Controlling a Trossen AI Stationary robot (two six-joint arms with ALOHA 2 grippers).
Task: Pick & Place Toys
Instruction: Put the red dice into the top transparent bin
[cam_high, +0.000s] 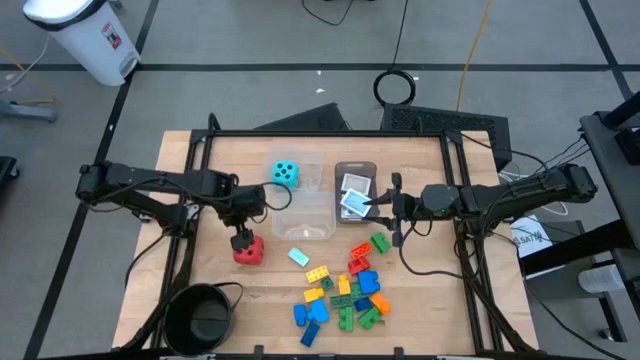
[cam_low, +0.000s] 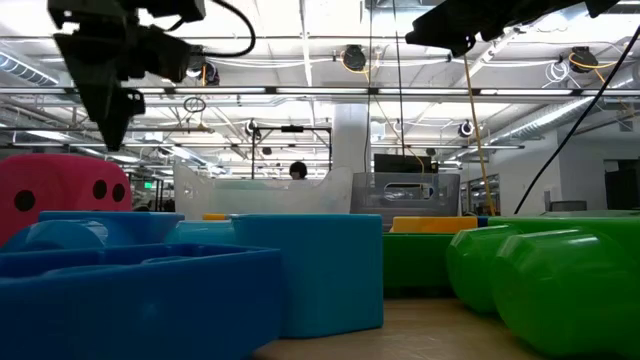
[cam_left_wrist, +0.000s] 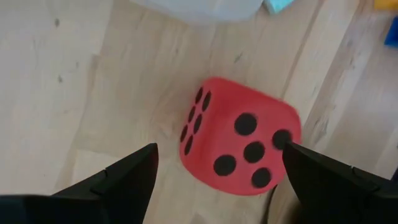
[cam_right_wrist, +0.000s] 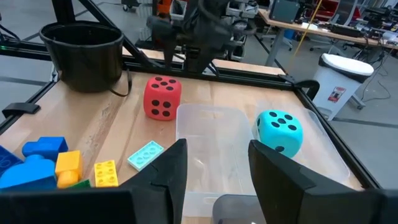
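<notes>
No words, brands or written numbers can be read anywhere. The only number marks are dice pips: the red die shows a face of five black pips and a side face of six. The teal die shows five dark pips on one face.

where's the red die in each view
high view: red die on the table, left of centre, under the left gripper.
low view: at the left edge, behind blue bricks.
left wrist view: centre, between the open gripper's fingers.
right wrist view: upper middle, beside the clear tub.
Shared landmark: the clear tub, next to the die in high and both wrist views.
</notes>
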